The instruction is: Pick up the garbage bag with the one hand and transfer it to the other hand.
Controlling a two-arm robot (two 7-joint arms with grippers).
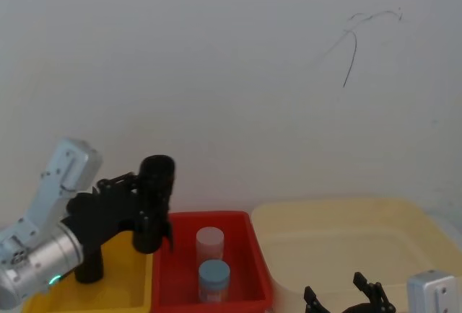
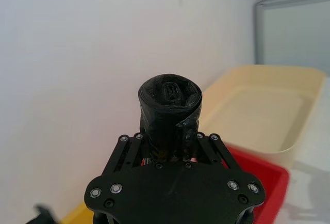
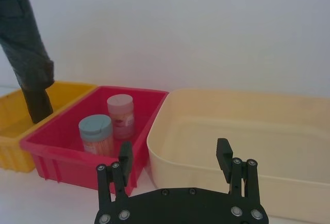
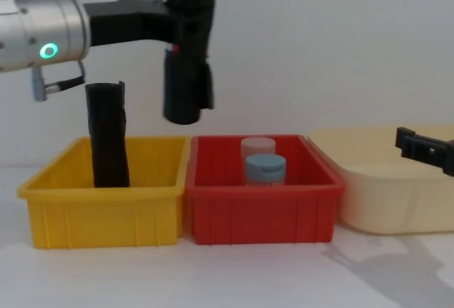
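The garbage bag (image 4: 186,52), a tall black roll of crinkled film, hangs upright in the air above the seam between the yellow bin (image 4: 99,216) and the red bin (image 4: 262,212). My left gripper (image 4: 186,47) is shut on its upper half, reaching in from the left. In the left wrist view the roll's top (image 2: 170,97) pokes out beyond the left gripper (image 2: 170,146). My right gripper (image 3: 175,154) stands open and low at the right, before the cream tub (image 3: 242,131), with nothing between its fingers.
A second black roll (image 4: 108,138) stands in the yellow bin. Two jars sit in the red bin: a blue-lidded jar (image 4: 264,168) and a pink-lidded one (image 1: 210,244) behind it. A white wall closes the back.
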